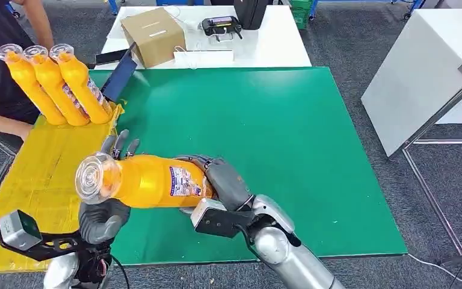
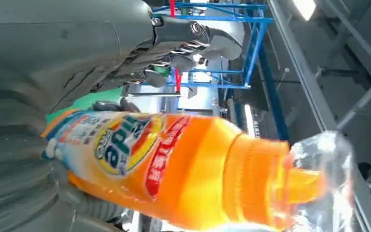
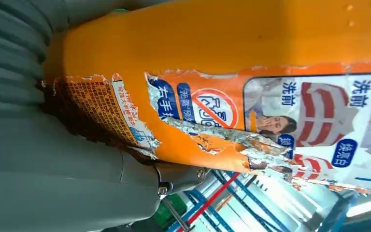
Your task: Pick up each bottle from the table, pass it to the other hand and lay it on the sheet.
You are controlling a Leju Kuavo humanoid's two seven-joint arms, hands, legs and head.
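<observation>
Three bottles (image 1: 54,84) stand side by side on the sheet's (image 1: 30,180) far end, left of the mat (image 1: 264,138).

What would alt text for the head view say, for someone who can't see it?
One of two silver robot arms holds one orange bottle sideways above a green mat, the right hand gripping its base and the left hand open beside its clear-capped neck. Three more orange bottles stand side by side on a yellow sheet at the left.
</observation>
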